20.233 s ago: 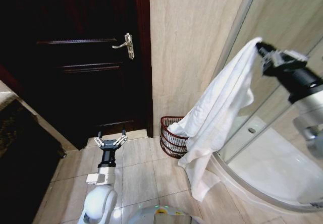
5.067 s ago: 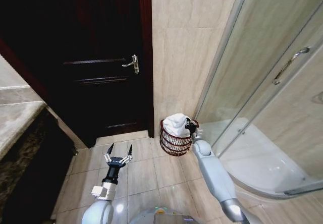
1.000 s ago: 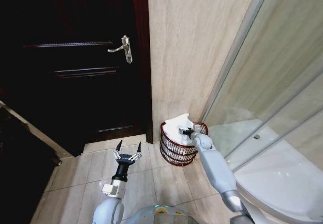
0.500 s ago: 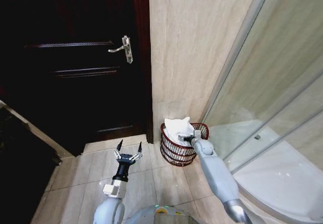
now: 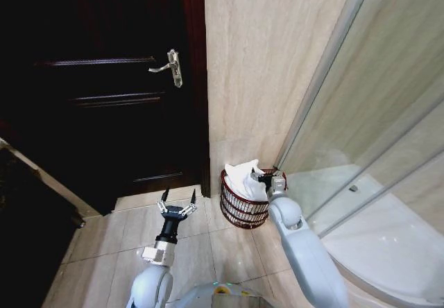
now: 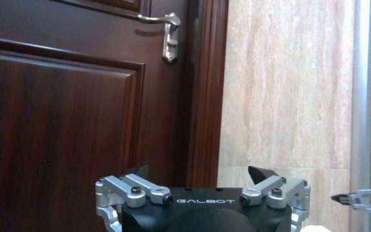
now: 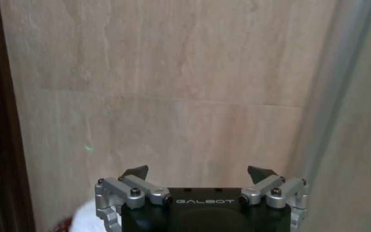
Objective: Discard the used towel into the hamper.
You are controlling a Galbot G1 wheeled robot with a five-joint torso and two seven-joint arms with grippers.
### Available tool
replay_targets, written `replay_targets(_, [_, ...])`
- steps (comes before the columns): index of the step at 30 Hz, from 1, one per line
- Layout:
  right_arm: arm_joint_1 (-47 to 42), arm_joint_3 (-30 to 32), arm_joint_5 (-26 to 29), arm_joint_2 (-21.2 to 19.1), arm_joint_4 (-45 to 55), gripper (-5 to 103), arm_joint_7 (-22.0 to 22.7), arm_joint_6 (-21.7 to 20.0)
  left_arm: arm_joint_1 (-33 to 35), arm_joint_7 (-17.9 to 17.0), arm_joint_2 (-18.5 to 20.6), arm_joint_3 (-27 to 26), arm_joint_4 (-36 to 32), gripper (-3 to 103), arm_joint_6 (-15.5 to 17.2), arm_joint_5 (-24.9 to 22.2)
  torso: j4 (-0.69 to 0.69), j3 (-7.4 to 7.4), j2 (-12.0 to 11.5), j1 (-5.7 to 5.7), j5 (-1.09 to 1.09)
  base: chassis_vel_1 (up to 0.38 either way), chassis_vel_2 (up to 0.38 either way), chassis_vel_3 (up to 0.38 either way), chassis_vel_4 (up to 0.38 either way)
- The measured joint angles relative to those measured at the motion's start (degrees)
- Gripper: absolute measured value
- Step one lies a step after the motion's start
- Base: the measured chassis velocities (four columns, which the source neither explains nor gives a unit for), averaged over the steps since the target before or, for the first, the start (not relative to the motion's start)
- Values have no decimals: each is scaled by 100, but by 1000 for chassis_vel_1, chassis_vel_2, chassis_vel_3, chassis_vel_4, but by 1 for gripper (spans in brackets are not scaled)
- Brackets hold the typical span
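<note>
The white towel lies bunched inside the hamper, a dark reddish-brown wire basket standing on the floor against the beige wall. My right gripper hovers at the hamper's right rim, beside the towel. In the right wrist view that gripper is open with nothing between its fingers and faces the wall; a bit of towel shows at the edge. My left gripper is open and held low over the floor tiles, left of the hamper, and in the left wrist view it faces the door.
A dark wooden door with a metal handle stands closed to the left of the hamper. A curved glass shower enclosure with a white tray fills the right. Beige floor tiles lie in front.
The right gripper has come down and let go of the towel, and is now at the hamper's right rim. The towel is now in the hamper. The left arm has barely moved.
</note>
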Motion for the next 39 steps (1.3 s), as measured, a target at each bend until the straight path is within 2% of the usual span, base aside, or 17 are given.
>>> replay_targets(2, [298,1,101,72,-423,100,-222,-9,3,-24,3,0,1,100,3,-1,1,1,0,1,1,0,0,0,0])
replay_targets(3, [541,1,143,143,-710,100,-379,-162,2,-54,10,0,11,100,3,-3,1,2,0,1,1,0,0,0,0])
replay_targets(4, [1142,-3,226,362,-1476,100,-652,-358,-52,-109,28,-3,60,100,4,-13,2,2,1,1,-1,0,0,0,0])
replay_targets(7, [1378,-3,390,477,-1787,100,-667,-563,-90,-132,92,-15,59,100,31,-25,3,2,2,2,-1,0,0,0,0])
replay_targets(9, [1360,-3,630,507,-1770,100,-622,-1135,-98,-155,123,-46,11,100,87,-65,3,2,2,2,0,0,0,0,0])
replay_targets(11, [1164,-8,722,463,-1672,100,-609,-1489,-95,-170,107,-67,-5,100,108,-82,-1,2,4,1,-1,0,0,0,0])
replay_targets(20, [590,98,943,379,-1899,100,-791,-1780,-82,-325,36,-64,-78,100,74,-26,0,2,4,1,2,0,0,0,0])
replay_targets(26, [274,18,1106,291,-1571,100,-723,-2055,-75,-372,17,-115,-82,100,42,-46,0,1,5,1,-1,0,0,0,0])
replay_targets(29, [358,7,1169,305,-1737,100,-662,-2084,-76,-380,-2,-116,-62,100,15,-47,0,1,5,1,0,0,0,0,0])
replay_targets(35, [945,155,1313,466,-2730,100,-627,-2082,-67,-422,-27,-156,-15,100,-73,-105,0,3,5,1,-1,0,0,0,0])
replay_targets(39, [955,130,1195,478,-2658,100,-605,-1922,-91,-434,-29,-207,34,100,-110,-167,0,4,5,2,0,0,0,0,0])
